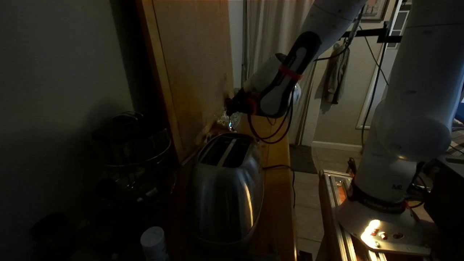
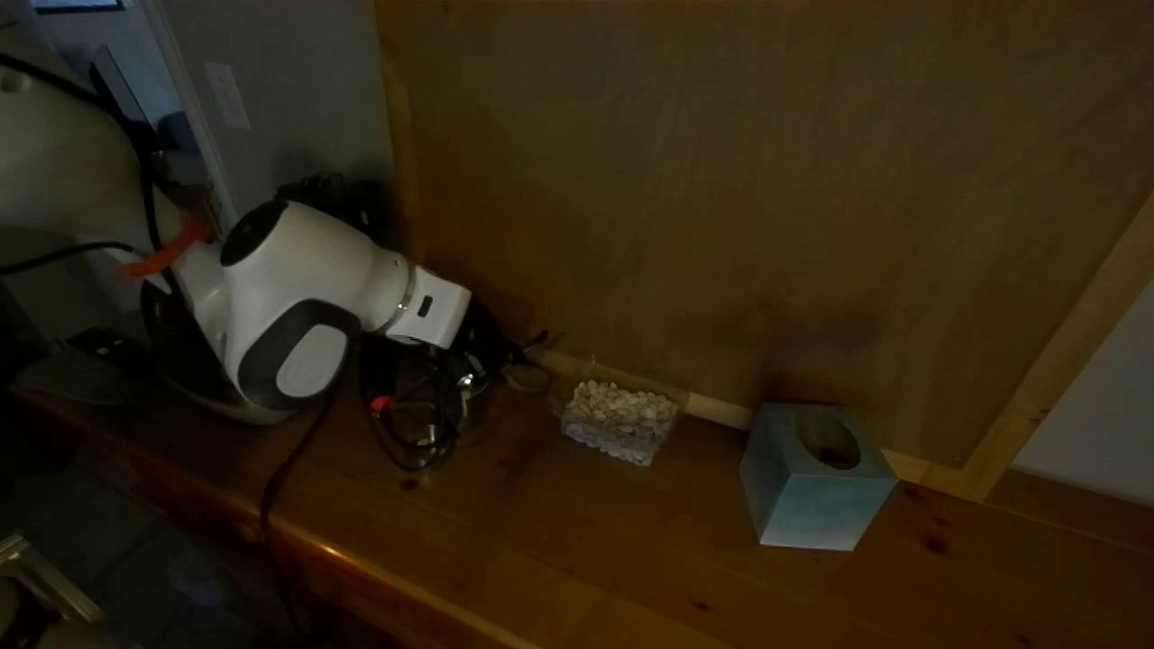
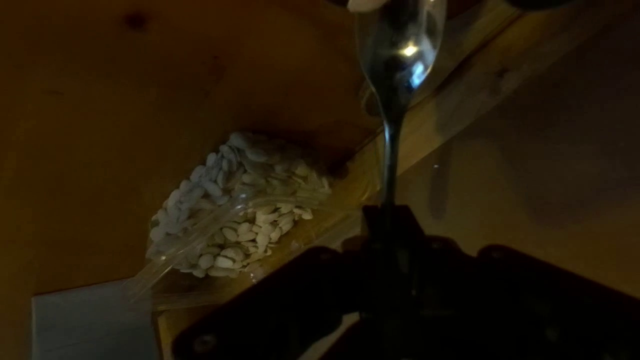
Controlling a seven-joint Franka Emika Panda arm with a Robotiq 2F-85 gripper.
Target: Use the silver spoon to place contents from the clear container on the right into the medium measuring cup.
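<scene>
My gripper (image 3: 392, 217) is shut on the handle of the silver spoon (image 3: 400, 65) in the wrist view. The spoon's bowl points to the top edge, where a small pale thing shows at its tip; I cannot tell what it is. The clear container (image 2: 606, 444) holds pale flat seeds and stands on the counter against the wooden panel. Its rim also shows in the wrist view (image 3: 185, 245), left of the gripper. In an exterior view my gripper (image 2: 505, 351) is left of the container and apart from it. I cannot clearly make out the measuring cup in the dark.
A pale blue tissue box (image 2: 816, 505) stands right of the container. A tall wooden panel (image 2: 721, 180) rises behind the counter. A metal toaster (image 1: 226, 188) stands on the counter near the arm. A loose cable (image 2: 288, 469) runs over the counter's front edge.
</scene>
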